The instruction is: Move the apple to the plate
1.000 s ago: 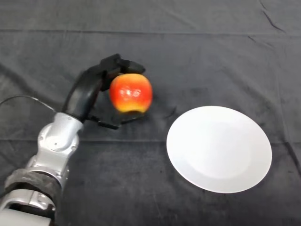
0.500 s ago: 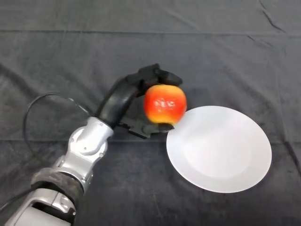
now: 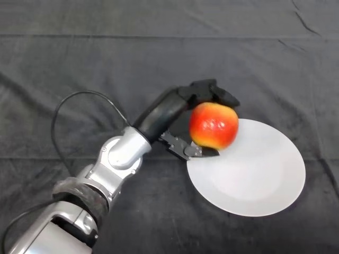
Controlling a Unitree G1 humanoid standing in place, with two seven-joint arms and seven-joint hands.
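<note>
Hand: left hand is gripping the apple, fingers curling over its top, thumb tucking beneath.
Apple position: it is hanging over the plate's rim at about 10 o'clock, apparently not resting on it.
Key relation: plate centre is lying toward 4 o'clock from the held apple; judged, a short carry that way, then a lowering, is remaining.
Axis: apple is sitting roughly upright, with no marked long axis.
Surface: tabletop is wearing a dark, creased cloth.
Room: plate is carrying nothing, and nothing is standing beside it.
</note>
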